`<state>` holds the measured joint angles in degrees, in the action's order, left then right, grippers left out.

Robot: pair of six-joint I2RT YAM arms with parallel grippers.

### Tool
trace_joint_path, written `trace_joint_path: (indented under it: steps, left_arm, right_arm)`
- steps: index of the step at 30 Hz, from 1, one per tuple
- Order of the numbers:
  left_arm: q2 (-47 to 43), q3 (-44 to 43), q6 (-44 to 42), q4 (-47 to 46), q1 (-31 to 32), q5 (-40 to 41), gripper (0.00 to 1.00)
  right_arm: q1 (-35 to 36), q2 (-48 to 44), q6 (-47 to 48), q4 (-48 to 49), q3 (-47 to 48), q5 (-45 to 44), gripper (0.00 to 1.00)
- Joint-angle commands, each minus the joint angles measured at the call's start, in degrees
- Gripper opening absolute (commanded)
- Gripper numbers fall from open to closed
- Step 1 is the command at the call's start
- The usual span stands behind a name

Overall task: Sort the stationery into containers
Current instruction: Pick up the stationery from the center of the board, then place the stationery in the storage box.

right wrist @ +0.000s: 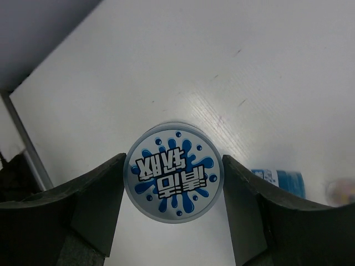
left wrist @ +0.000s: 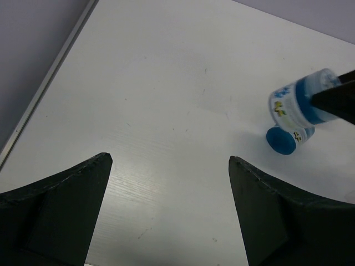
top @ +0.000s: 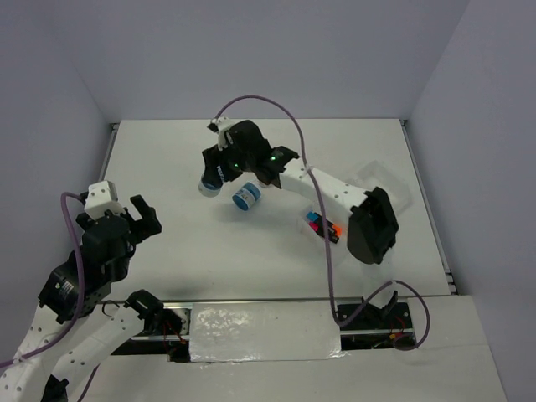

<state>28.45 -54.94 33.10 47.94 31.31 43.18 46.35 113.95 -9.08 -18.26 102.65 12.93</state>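
My right gripper (top: 211, 178) (right wrist: 173, 166) is shut on a round blue-white patterned tub (top: 208, 184) (right wrist: 173, 172) (left wrist: 302, 102), one finger on each side, held well above the table. A second tub (top: 245, 198) (left wrist: 285, 138) (right wrist: 280, 180) lies on the table just to its right. The markers (top: 322, 225), showing pink, blue and orange caps, lie at the left end of the translucent tray (top: 392, 180), partly hidden by my right arm. My left gripper (top: 141, 216) (left wrist: 169, 160) is open and empty over bare table at the left.
The table's raised left edge (left wrist: 47, 91) runs close to my left gripper. Grey walls close in the back and both sides. My right forearm (top: 368, 222) lies across the tray's right part.
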Motion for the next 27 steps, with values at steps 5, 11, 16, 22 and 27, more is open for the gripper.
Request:
trace_joint_path:
  steps: [5, 11, 16, 22, 27]
  left_arm:
    - [-2.2, 0.3, -0.8, -2.0, 0.0, 0.2, 0.99]
    - [-2.0, 0.4, -1.5, -2.6, -0.2, -0.9, 0.99]
    - [-1.8, 0.5, -1.5, -2.6, -0.1, -1.4, 0.99]
    - [-2.3, 0.7, -1.6, -2.8, -0.1, -1.6, 0.99]
    - [-1.9, 0.8, -2.1, -3.1, -0.1, -2.2, 0.99]
  right_arm:
    - [-6.1, -30.3, -0.8, -1.7, -20.6, -18.9, 0.24]
    - [-20.8, -50.8, -4.5, -7.5, -37.4, -36.6, 0.25]
    - [-29.4, -52.6, -5.8, -6.4, -42.0, -39.2, 0.25]
    - [-33.3, -44.6, -7.0, -3.6, -42.2, -35.2, 0.26]
    - [-33.9, -38.5, -8.8, -0.8, -43.1, -33.0, 0.27]
